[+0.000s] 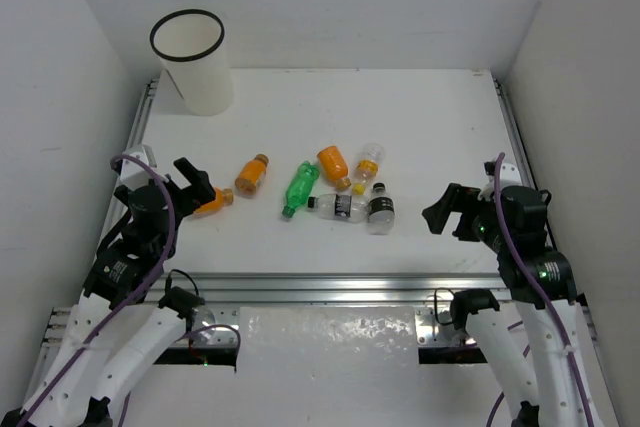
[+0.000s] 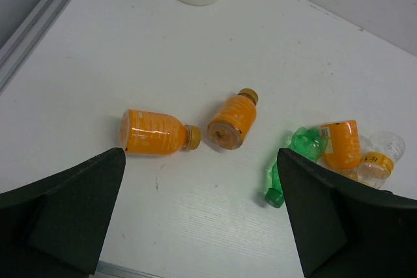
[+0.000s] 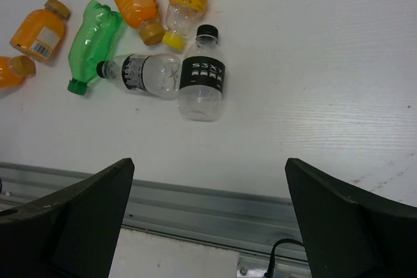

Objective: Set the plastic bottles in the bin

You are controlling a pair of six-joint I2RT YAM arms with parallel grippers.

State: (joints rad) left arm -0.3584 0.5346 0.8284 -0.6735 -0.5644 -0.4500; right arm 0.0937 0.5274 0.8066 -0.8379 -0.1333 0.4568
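Note:
The plastic bottles lie on the white table. Two orange ones (image 2: 153, 132) (image 2: 232, 120) lie to the left. A green one (image 1: 299, 188), a third orange one (image 1: 334, 165), a clear one with a yellow cap (image 1: 368, 162) and two clear dark-labelled ones (image 3: 146, 73) (image 3: 203, 76) cluster at the middle. The white bin (image 1: 190, 62) stands upright at the far left corner. My left gripper (image 1: 195, 187) (image 2: 201, 154) is open just short of the leftmost orange bottle. My right gripper (image 1: 450, 209) (image 3: 208, 161) is open over the table's near edge, right of the cluster, holding nothing.
Metal rails (image 1: 330, 287) run along the table's near edge and both sides. White walls close in the left, right and far sides. A black cable (image 3: 277, 252) shows below the near rail.

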